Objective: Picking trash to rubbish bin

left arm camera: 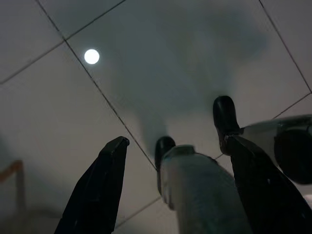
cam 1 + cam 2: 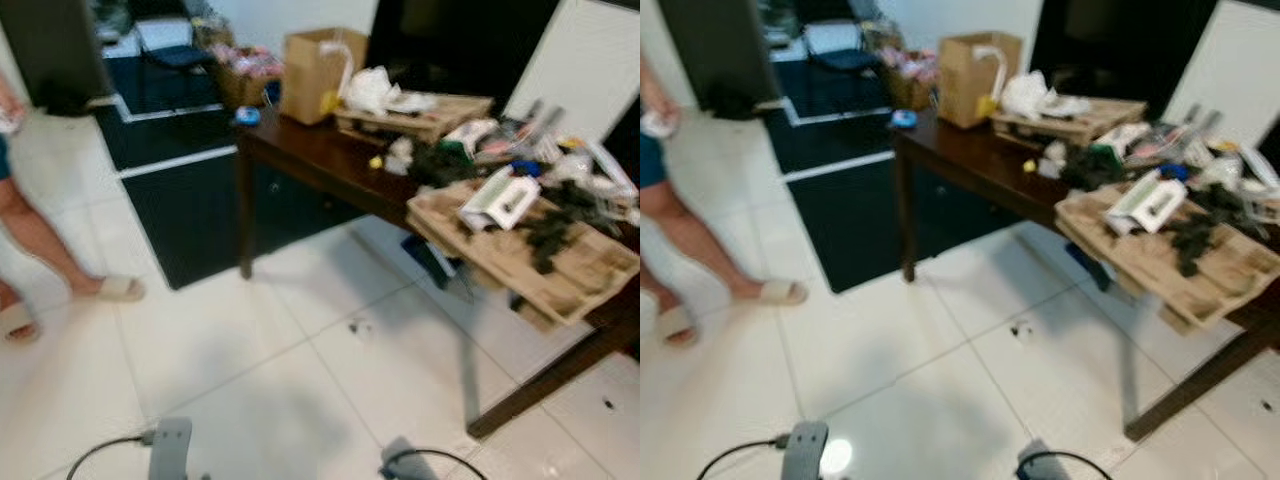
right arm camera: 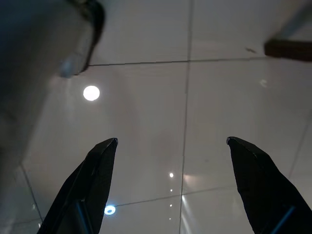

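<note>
I am at the searching and approaching step, with nothing picked up yet: my left end effector (image 1: 170,190) hangs over the white tiled floor (image 2: 250,380) with its fingers spread wide and empty, and my right end effector (image 3: 170,185) hangs the same way, wide and holding nothing. The likeliest trash near me is a small dark scrap (image 2: 358,326) lying on a tile between me and the dark wooden surface (image 2: 310,150); it is blurred and too small to tell what it is made of. A second dark speck (image 2: 608,404) lies on the floor beyond the leg of the surface on my right. The surface itself is crowded: a brown paper bag (image 2: 318,72), white crumpled plastic (image 2: 372,90), wooden pallets (image 2: 520,250) and mixed clutter, some of which may also be rubbish. A person's legs in sandals (image 2: 60,270) stand on my left. I cannot make out a rubbish bin. Next, I judge, I should step toward the scrap, bend, and lower one end effector around it.
</note>
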Controlling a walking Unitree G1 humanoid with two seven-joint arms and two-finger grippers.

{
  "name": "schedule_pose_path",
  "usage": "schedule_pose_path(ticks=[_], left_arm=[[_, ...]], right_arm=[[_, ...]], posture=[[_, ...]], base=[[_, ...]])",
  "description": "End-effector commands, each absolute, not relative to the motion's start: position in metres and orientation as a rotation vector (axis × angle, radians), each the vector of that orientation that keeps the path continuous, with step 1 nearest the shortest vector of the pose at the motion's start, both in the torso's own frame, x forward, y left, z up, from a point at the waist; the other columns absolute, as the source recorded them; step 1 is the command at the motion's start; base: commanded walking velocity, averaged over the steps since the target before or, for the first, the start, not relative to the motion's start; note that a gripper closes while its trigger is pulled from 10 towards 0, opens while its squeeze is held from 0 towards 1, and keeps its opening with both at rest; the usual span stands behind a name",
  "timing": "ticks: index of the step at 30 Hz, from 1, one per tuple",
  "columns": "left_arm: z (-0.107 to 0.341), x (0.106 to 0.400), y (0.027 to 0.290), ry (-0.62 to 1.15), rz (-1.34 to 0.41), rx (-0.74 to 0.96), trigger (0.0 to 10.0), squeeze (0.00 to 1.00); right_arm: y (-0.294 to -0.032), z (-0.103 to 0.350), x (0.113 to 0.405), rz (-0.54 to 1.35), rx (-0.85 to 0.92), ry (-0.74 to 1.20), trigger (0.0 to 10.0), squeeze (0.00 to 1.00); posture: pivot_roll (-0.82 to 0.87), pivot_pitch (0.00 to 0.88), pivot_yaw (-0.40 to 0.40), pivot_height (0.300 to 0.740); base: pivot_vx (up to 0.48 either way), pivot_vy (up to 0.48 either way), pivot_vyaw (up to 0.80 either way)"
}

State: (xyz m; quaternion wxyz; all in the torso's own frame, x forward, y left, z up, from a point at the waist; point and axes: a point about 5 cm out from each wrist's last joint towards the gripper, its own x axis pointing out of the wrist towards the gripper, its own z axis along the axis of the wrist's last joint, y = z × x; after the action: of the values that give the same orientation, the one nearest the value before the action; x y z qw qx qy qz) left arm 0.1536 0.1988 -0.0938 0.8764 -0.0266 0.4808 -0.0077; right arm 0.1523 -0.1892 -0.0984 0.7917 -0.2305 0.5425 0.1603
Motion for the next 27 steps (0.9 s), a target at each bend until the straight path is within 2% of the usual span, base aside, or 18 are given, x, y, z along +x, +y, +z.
schedule_pose_path(ticks=[1,27], left_arm=[[-0.0963,0.1479,0.1976,1.027,-0.029,-0.05,10.0,0.0],[-0.0976,0.1441,0.1976,1.034,-0.028,-0.058,10.0,0.0]], right_arm=[[-0.1888,-0.1004,0.147,0.348,-0.486,1.186,10.0,0.0],[-0.1867,-0.1003,0.1482,0.348,-0.496,1.18,10.0,0.0]], posture=[[0.12,0.042,-0.05,0.74],[0.12,0.051,-0.052,0.74]], base=[[0.0,0.0,-0.8],[0.0,0.0,-0.79]])
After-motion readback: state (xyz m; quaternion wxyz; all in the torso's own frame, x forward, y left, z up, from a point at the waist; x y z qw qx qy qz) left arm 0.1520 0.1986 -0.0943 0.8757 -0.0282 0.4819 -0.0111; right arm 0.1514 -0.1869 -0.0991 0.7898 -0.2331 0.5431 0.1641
